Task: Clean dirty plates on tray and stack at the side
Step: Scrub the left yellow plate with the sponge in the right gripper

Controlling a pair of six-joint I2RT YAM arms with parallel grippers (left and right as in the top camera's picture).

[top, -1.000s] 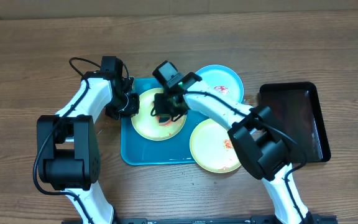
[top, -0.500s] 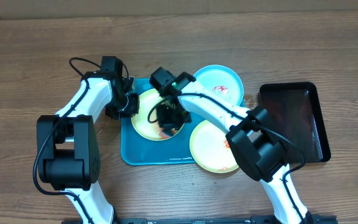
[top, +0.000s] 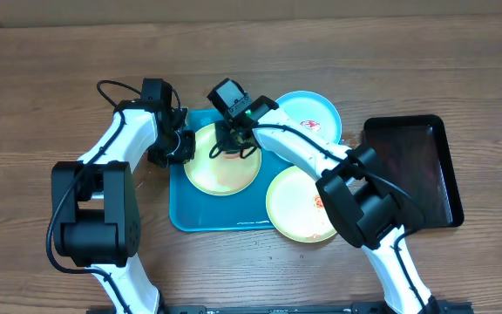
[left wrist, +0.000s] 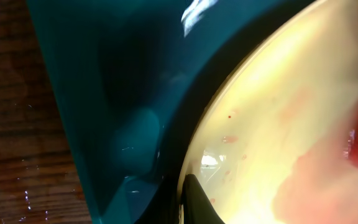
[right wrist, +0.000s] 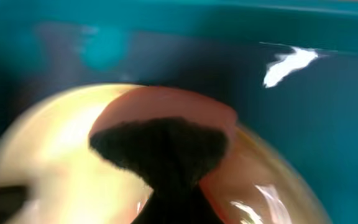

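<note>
The right fingers (top: 234, 145), their grip impossible to tell, have shifted from the centre of the yellow plate (top: 219, 172) to its upper edge, while the left fingers (top: 180, 146) stay clamped on its left rim.

a large turquoise tray (top: 200, 214), rectangular with rounded corners and a raised rim, lies flat on the wood with its long sides running near to far. a round, shallow yellow-green plate (top: 220, 174) lies inside it, in the far half near the left rim; close up, its pale surface carries faint pink-red smears and specks. a second yellow-green plate (top: 296, 209) sits at the tray's near right corner, overlapping the rim and reaching out over the wood, with a small red smear right of centre. a light blue plate (top: 314, 112) lies by the far right corner, red-smeared near its middle.
</note>
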